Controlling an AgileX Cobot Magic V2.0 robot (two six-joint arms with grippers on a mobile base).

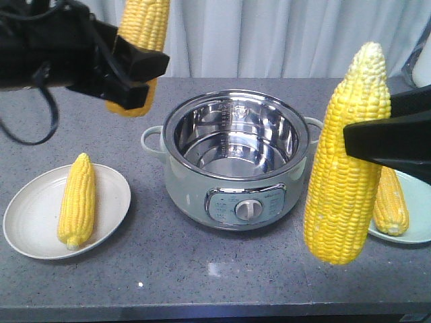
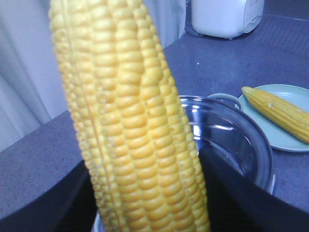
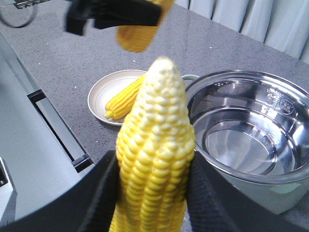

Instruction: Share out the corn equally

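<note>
My left gripper (image 1: pixel 138 74) is shut on a corn cob (image 1: pixel 145 23), held upright in the air above the table's back left. Seen from the left wrist, this cob (image 2: pixel 130 130) fills the view between the black fingers. At the right, my right gripper (image 1: pixel 357 141) is shut on a second cob (image 1: pixel 347 175), upright with its pale tip up, beside the pot; in the right wrist view this cob (image 3: pixel 157 145) sits between the jaws. A third cob (image 1: pixel 75 200) lies on the left plate (image 1: pixel 34 215). Another cob (image 1: pixel 390 202) lies on the right plate (image 1: pixel 421 215).
An electric pot (image 1: pixel 232 158) with a bare steel bowl stands mid-table between the plates. A white appliance (image 2: pixel 224 17) sits at the far back of the table. The table's front edge runs close below the plates. Grey curtains hang behind.
</note>
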